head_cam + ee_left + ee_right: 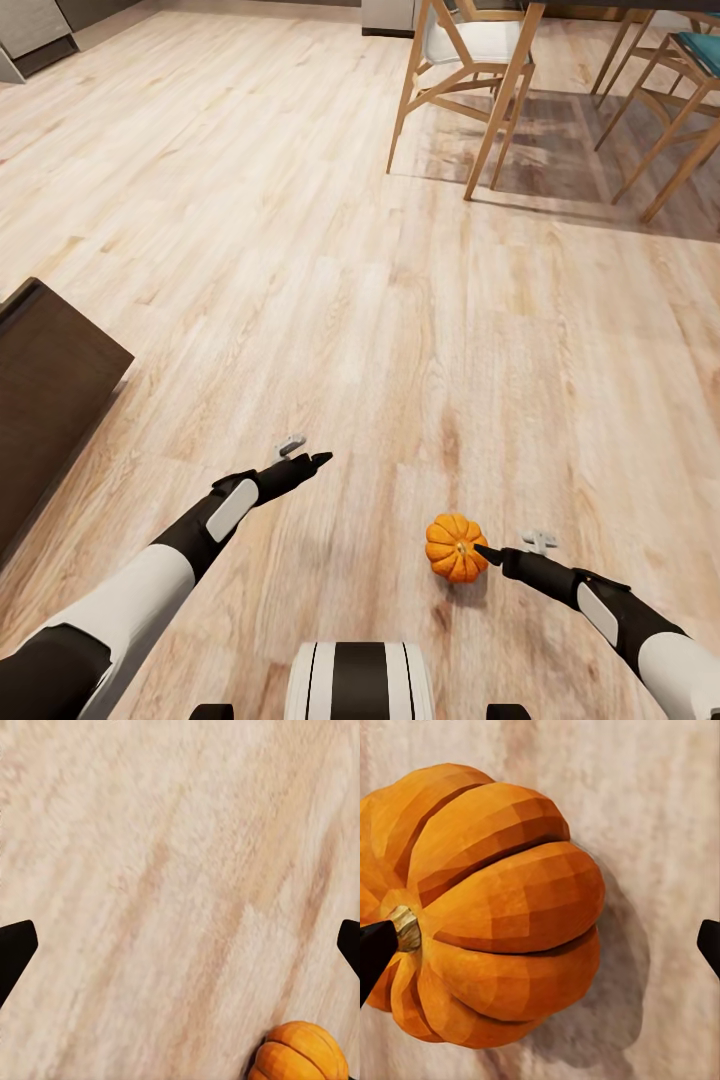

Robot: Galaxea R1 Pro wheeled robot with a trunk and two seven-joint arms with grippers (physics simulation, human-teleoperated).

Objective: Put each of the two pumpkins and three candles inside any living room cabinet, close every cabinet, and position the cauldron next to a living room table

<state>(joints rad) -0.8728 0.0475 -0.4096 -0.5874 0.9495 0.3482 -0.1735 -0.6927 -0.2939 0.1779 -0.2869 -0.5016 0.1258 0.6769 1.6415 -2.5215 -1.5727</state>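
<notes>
Right gripper (pixel 487 551) spread wide over the wood floor (pixel 400 330), one fingertip (pixel 376 949) at the stem of a pumpkin (pixel 455 548) that sits upright between the jaws, nothing pinched. Left gripper (pixel 318 459) also spread, empty, hovering over bare planks with the pumpkin well off toward the other arm. Dark cabinet (pixel 45 400) corner lies outboard of the left gripper; chairs (pixel 475 70) stand far ahead.
</notes>
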